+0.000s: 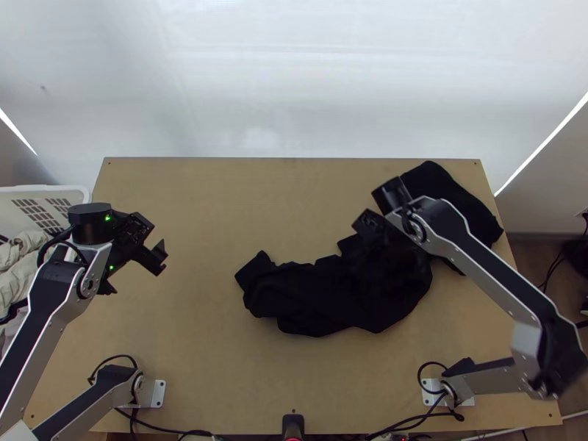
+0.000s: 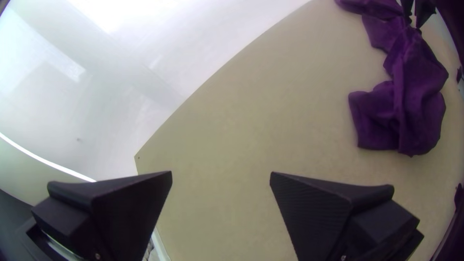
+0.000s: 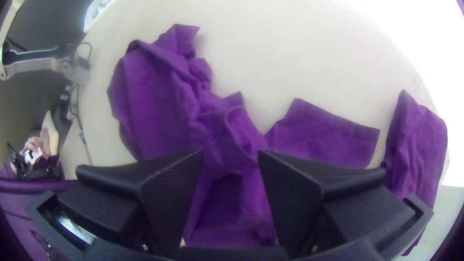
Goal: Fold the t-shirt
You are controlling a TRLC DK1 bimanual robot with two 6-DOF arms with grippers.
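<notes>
Your right tool [image 3: 232, 153] is gaping above the bunched t-shirt [image 1: 316, 298], whose long axis is running from beneath it toward the left tool [image 2: 221, 175]. That one's also sitting open, well apart from the fabric. You're probably wanting the nearer right for gripping.

The left arm [image 1: 59, 290] is bent, its gripper [image 1: 134, 270] with fingers spread wide — the right arm [image 1: 478, 253] slants inward, its gripper [image 1: 377, 209] open too, though more narrowly.
</notes>
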